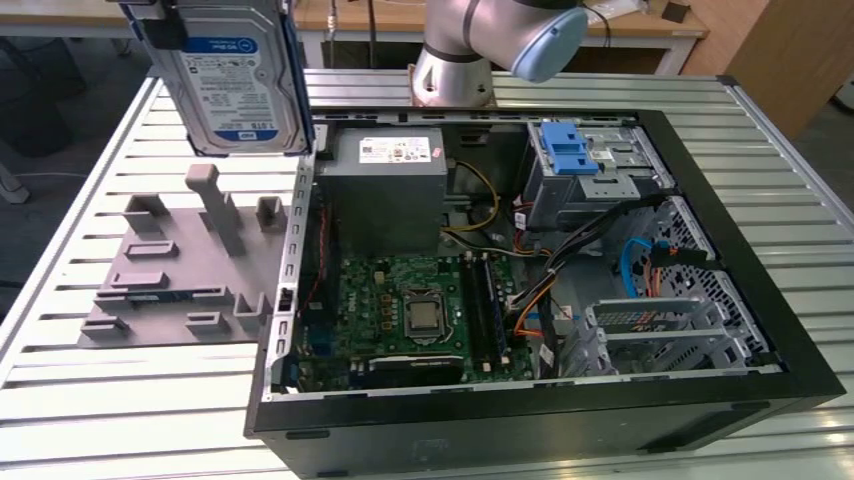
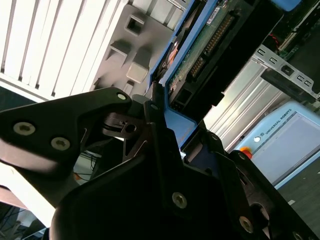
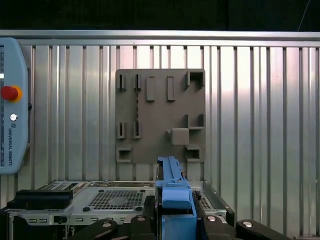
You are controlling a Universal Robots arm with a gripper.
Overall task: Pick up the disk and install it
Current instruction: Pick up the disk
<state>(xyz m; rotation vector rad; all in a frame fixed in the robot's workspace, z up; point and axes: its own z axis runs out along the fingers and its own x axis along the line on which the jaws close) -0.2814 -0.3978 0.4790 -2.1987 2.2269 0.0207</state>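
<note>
Silver disk, item one: where do you have it?

— Item one, disk (image 1: 227, 85): aloft and upright at the exterior view's far left, white-and-blue label facing that camera. It hangs above the far left corner of the computer case (image 1: 534, 425), touching neither the case nor the table (image 1: 67, 380).

— Item two, your tool?

— Gripper (image 3: 175, 212): pressed onto the disk, one black finger on each side of its blue plastic edge in the first wrist view. In the second wrist view the same blue edge and a strip of green circuit board run out from between the fingers (image 2: 155, 112). By my reading the grip is firm and square.

— Item three, the grey holder?

— Holder (image 1: 174, 270): lying flat on the table, just left of the case in the exterior view. None of its slots or posts carries a disk. Count the pick-up as done.

— Item four, the case?

— Lid off and insides open to view. The metal cage (image 1: 587, 165) with the blue latch sits at the far right inside, well apart from the disk. The grey box (image 1: 387, 175) lies between them. The disk is in no bay, so the install is not yet done.
</note>
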